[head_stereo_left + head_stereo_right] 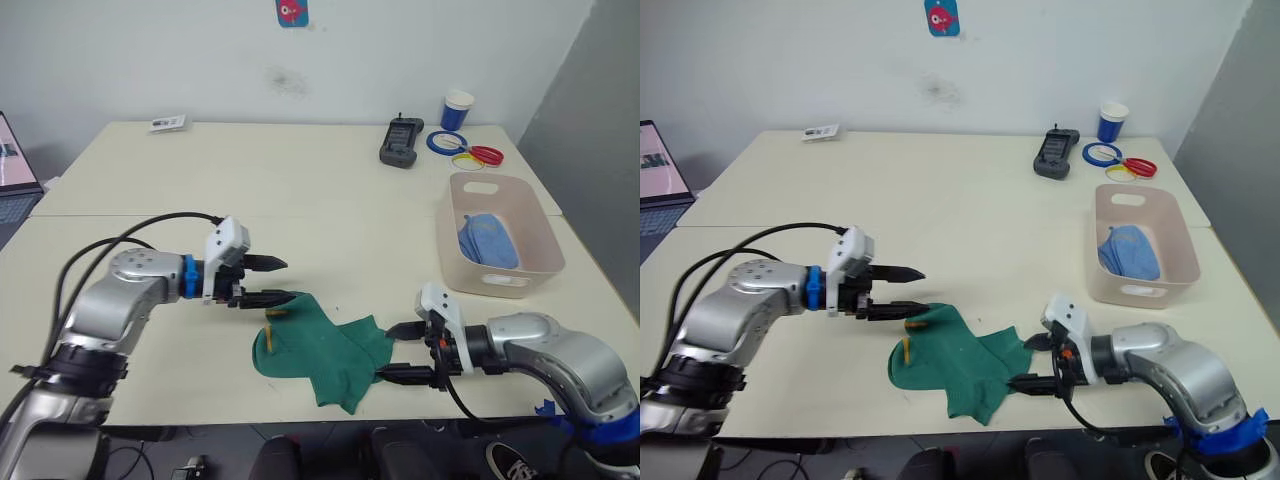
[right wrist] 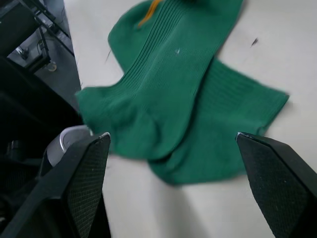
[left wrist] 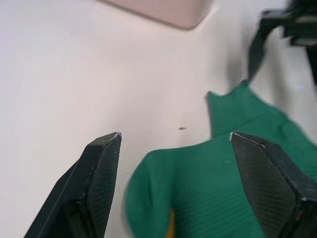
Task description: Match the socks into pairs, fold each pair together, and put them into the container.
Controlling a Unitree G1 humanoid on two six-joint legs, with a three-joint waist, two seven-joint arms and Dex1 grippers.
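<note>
1. We see two dark green ribbed ankle socks [image 1: 325,352] lying flat near the front edge of the pale cream table [image 1: 300,190], one overlapping the other; a small yellow mark [image 1: 272,320] shows at the end nearest the left gripper.
2. The left gripper [image 1: 270,281] sits just beside that yellow-marked end, its two black fingers spread apart with nothing between them; the lower fingertip [image 1: 283,296] reaches the sock's edge, though we cannot tell whether it touches; in the left wrist view the green fabric [image 3: 218,188] lies between and beyond the parted fingers.
3. The right gripper [image 1: 392,352] is at the opposite end of the socks, fingers also apart and empty; one fingertip is by the upper corner of the cloth and the other by its lower edge; in the right wrist view the overlapped socks [image 2: 173,94] lie ahead of the wide-open fingers.
4. The pale pink-beige rectangular plastic tub [image 1: 530,262] stands to the right and well apart from the green socks; light blue socks [image 1: 487,240] lie bundled inside it.
5. Farther back on the table we see a black handheld device [image 1: 402,142], a blue paper cup [image 1: 457,109], flat rings of blue and yellow, red-handled scissors, and a small card [image 1: 168,123] near the far left edge.
</note>
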